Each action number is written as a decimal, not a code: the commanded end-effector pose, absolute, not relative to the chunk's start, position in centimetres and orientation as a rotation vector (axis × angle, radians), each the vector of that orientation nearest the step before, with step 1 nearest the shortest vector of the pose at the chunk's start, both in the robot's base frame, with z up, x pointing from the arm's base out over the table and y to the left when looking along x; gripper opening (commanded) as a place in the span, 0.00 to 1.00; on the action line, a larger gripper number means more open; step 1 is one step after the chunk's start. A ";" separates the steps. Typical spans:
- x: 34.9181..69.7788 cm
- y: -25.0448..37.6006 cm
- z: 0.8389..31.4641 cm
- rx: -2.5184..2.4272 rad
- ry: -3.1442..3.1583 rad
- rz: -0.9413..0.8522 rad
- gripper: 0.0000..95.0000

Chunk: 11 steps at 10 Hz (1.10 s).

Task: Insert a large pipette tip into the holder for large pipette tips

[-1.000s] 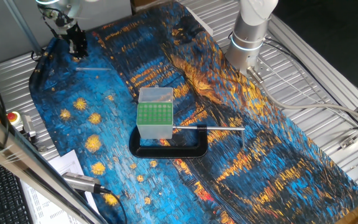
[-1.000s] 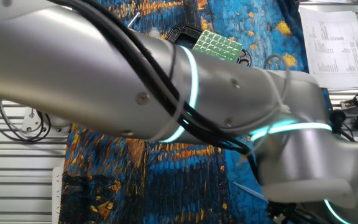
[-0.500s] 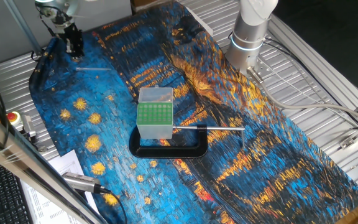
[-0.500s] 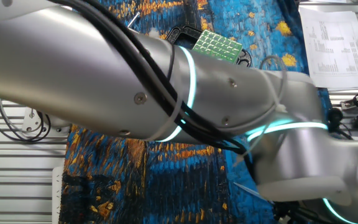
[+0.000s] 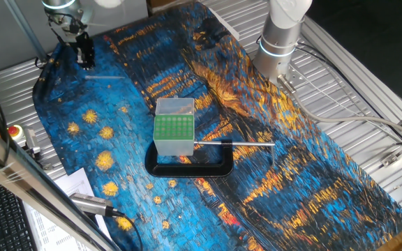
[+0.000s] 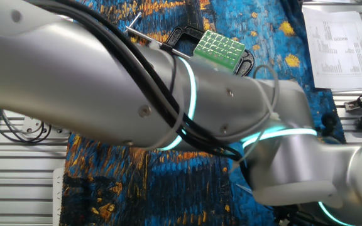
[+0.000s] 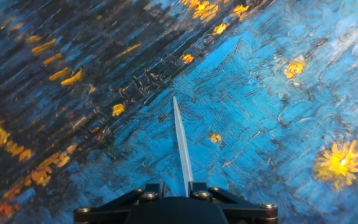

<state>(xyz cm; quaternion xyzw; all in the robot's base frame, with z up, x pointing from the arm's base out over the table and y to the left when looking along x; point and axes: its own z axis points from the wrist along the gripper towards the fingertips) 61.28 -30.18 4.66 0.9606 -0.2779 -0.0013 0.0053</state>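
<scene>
The large pipette tip lies flat on the blue painted cloth at the far left, a thin clear tube. In the hand view the tip runs from between my fingers away to a fine point. My gripper hangs just above the tip's left end; its jaws stand apart with cloth showing between them, and they hold nothing. The holder, a whitish box with a green perforated top, stands mid-cloth, well to the right of my gripper. The holder also shows in the other fixed view, behind my arm.
A black C-shaped clamp grips the holder's base, and its grey screw rod sticks out to the right. The arm's base stands at the back right. Papers and a keyboard lie off the cloth's left edge.
My gripper has shifted slightly left and down over the tip's end. The tip and the holder have not moved.
</scene>
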 end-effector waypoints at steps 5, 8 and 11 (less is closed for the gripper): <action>61.2 -30.0 3.3 3.000 -0.889 0.043 0.20; 61.4 -29.9 3.1 3.002 -0.895 0.056 0.20; 61.6 -29.8 3.0 2.996 -0.932 0.026 0.20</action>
